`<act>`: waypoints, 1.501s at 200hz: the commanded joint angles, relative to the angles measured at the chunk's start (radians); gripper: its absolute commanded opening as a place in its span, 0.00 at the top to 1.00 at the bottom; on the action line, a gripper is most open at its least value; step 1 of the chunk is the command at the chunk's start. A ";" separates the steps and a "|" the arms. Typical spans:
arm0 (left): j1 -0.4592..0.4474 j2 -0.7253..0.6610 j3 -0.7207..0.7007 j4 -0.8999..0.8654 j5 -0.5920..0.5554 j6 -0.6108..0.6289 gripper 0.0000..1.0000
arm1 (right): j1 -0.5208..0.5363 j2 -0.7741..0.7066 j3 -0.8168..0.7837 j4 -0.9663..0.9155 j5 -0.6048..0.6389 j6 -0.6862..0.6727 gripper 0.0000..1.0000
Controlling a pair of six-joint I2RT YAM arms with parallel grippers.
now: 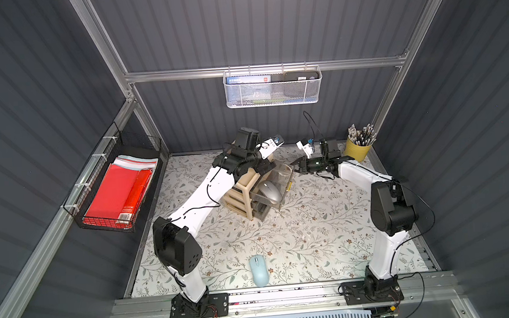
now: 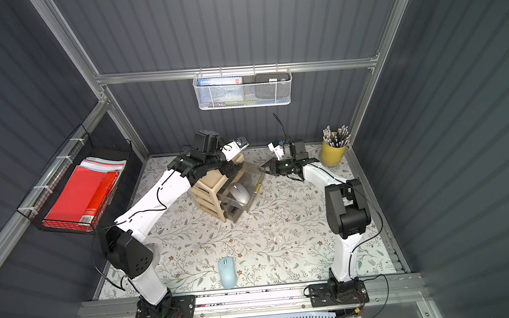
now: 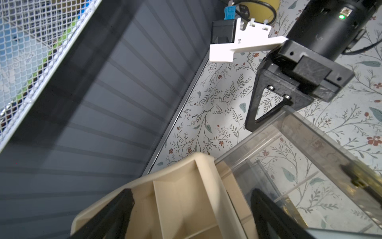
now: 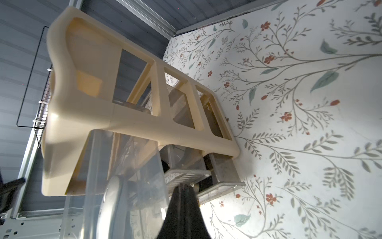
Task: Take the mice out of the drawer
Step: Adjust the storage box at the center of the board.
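The pale blue mouse [image 1: 259, 270] lies on the table [image 1: 312, 238] by the front edge. The left arm [image 1: 195, 199] slants forward over the beige drawer unit [image 1: 240, 197], and the left gripper [image 3: 192, 194] is spread wide above its top. The silver mouse [image 1: 270, 192] rests in the pulled-out clear drawer [image 1: 281, 170]. The right arm [image 1: 386, 206] is folded at the elbow. The right gripper [image 1: 296, 163], pressed together, points at the drawer's front corner.

Dark grey ribbed walls [image 1: 269, 22] are framed by aluminium rails [image 1: 260, 69]. A white mesh basket [image 1: 273, 97] is hung at upper centre, a black wire basket [image 1: 107, 222] at left; a floral tabletop [image 1: 312, 238] is spread below.
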 commanded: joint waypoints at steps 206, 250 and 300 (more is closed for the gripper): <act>-0.342 -0.066 0.116 -0.259 -0.367 -0.607 0.18 | -0.012 -0.085 -0.210 0.007 0.062 -0.054 1.00; -0.348 0.049 0.270 -0.314 -0.335 -0.957 0.38 | -0.004 -0.196 -0.226 -0.023 0.378 -0.025 0.36; -0.004 -0.211 0.106 -0.167 -0.338 -1.017 0.01 | 0.199 -0.414 -0.085 -0.212 0.778 -0.187 0.24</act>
